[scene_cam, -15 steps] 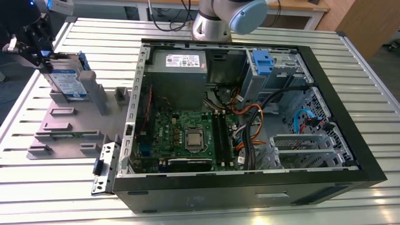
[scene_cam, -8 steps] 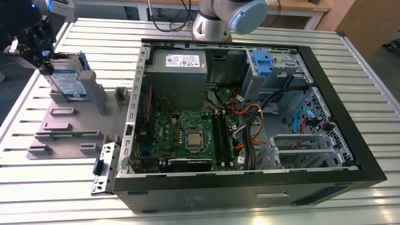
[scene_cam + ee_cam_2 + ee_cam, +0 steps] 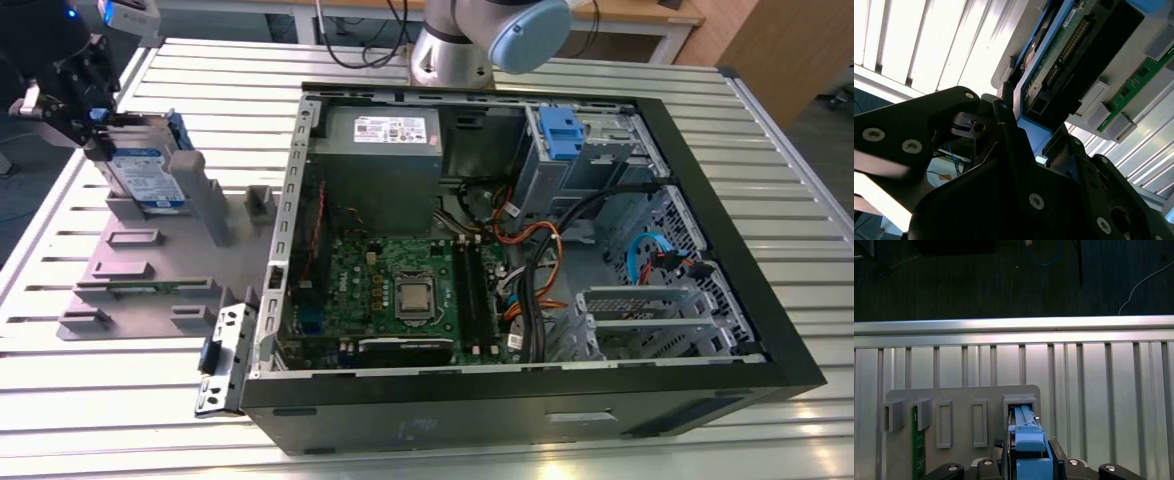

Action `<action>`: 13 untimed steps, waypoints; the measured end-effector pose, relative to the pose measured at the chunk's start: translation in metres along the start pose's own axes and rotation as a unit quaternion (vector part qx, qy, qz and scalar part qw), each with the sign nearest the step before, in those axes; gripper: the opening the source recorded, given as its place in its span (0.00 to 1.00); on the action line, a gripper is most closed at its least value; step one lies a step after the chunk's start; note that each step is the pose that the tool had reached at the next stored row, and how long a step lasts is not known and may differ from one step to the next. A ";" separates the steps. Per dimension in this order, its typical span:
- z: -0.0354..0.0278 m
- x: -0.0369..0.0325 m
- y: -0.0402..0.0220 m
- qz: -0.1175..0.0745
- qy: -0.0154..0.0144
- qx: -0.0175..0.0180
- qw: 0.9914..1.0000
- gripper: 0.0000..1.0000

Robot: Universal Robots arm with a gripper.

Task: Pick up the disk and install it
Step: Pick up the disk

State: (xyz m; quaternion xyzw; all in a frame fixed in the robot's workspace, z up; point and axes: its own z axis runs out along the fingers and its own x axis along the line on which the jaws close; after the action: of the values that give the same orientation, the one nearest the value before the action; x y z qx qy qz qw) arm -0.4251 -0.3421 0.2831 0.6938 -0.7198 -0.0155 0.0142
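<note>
**Jaws part open around the upright disk at the holder**

The gripper (image 3: 91,105) is at the far end of the exterior view's left, above the grey holder plate (image 3: 147,270) that lies on the slatted metal surface (image 3: 160,420). The disk (image 3: 144,175) stands on end in the plate, well apart from the open computer case (image 3: 747,330) that fills the middle of the surface.

In the first wrist view the disk (image 3: 1026,425) rises out of a raised slot at the plate's edge, and its blue rail passes between the black jaws, which sit part open with one on each side of it. The second wrist view shows the same moment from the side: the disk (image 3: 1064,55) turns its green circuit-board face to the camera, and a dark finger (image 3: 1006,130) lies along its blue edge. Its lower end is in the slot.

A green memory strip (image 3: 915,450) stands in another slot of the plate, apart from the disk.

Inside the case the motherboard (image 3: 400,290) lies flat, the grey power-supply box (image 3: 387,130) is at the far wall, and a blue caddy (image 3: 561,135) sits in the drive cage beside it. The arm's base (image 3: 467,40) stands behind the case.
</note>
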 end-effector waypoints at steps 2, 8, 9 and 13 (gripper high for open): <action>0.0001 0.0000 0.0000 0.000 0.000 0.000 1.000 0.45; 0.0003 0.0000 0.0000 0.000 0.000 0.000 1.000 0.37; 0.0007 0.0000 -0.0001 0.000 0.000 0.000 1.000 0.37; 0.0011 0.0000 -0.0001 0.000 0.000 0.000 1.000 0.37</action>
State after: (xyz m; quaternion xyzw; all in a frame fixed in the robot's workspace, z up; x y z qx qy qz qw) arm -0.4250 -0.3421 0.2820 0.6938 -0.7198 -0.0155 0.0142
